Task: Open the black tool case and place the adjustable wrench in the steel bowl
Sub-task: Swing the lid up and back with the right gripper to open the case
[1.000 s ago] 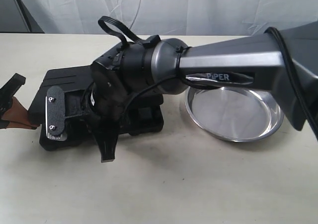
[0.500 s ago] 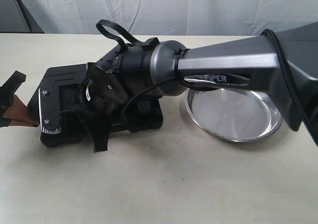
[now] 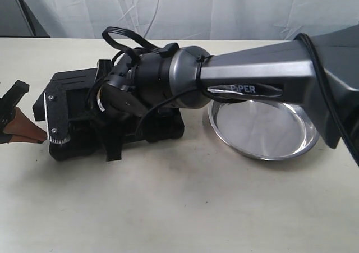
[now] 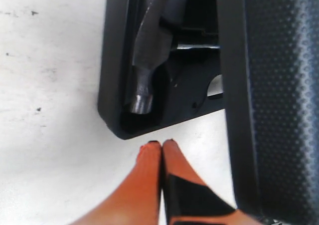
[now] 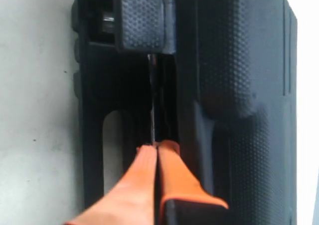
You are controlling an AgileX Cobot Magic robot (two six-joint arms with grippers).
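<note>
The black tool case [image 3: 162, 130] lies left of centre, its ribbed lid [image 4: 271, 85] lifted off the base [image 4: 112, 80]. My right gripper [image 5: 157, 146] is shut, its tips pushed into the gap between lid and base next to a latch [image 5: 142, 20]. In the exterior view that gripper's tips are out of sight. Shut and holding nothing, my left gripper [image 4: 161, 144] hangs over the table just off the case's corner [image 3: 25, 132]. The adjustable wrench is not in view. The steel bowl [image 3: 263, 128] sits empty to the right of the case.
A silver claw hammer head [image 4: 147, 60] lies in a slot of the opened base. The right arm [image 3: 258, 70] stretches over the bowl's far rim and the case. A white cloth backdrop [image 3: 224, 9] hangs behind the cream table [image 3: 185, 208].
The right wrist has swung left and upward over the case, and the lid's edge has risen with it. The left gripper has stayed put.
</note>
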